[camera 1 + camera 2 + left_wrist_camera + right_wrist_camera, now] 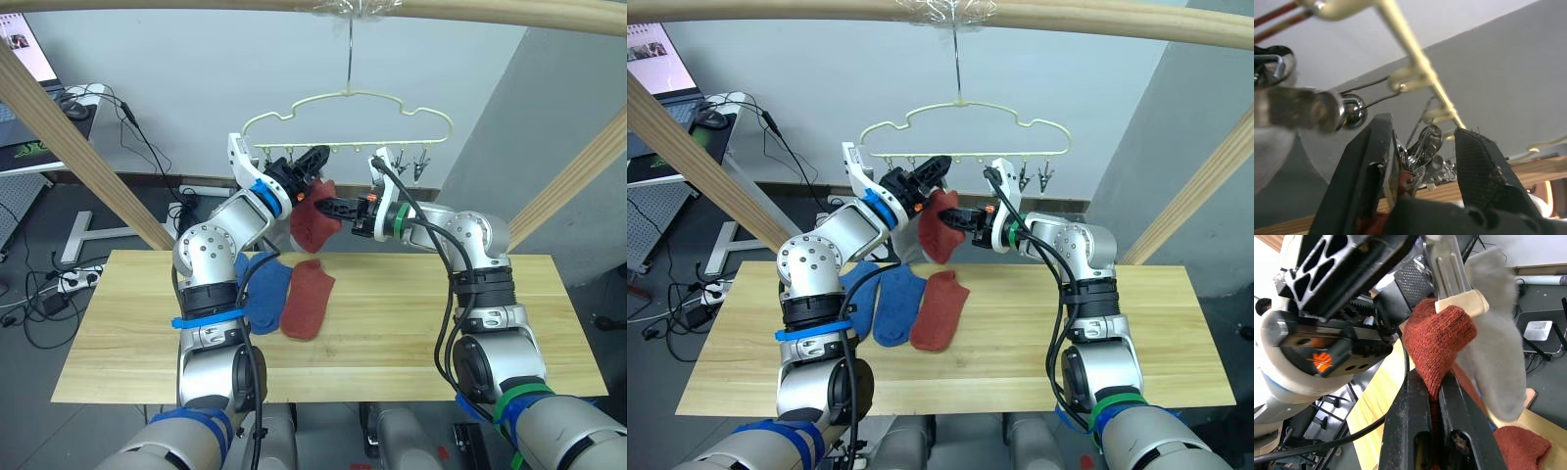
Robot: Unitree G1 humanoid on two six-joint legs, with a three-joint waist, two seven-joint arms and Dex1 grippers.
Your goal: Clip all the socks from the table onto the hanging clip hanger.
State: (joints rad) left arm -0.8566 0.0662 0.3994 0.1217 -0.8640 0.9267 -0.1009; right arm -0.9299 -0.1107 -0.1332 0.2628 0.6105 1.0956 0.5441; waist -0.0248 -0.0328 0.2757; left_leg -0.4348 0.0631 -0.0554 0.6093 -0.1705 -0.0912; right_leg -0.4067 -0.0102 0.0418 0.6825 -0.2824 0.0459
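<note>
I see the clip hanger hanging by its hook from the wooden beam overhead, and both my grippers are raised just under its row of clips. My right gripper is clamped on a rust-red sock, which hangs below the hanger's left half; in the right wrist view its cuff sits against a metal clip, with a light grey sock hanging from the hanger right beside it. My left gripper is at the hanger just above that red sock, its fingers part open around a cluster of clips; I think they are touching one clip, but the close view is too blurred to be sure. Well below the hanger, on the table, a second rust-red sock lies beside two blue socks, which overlap each other
</note>
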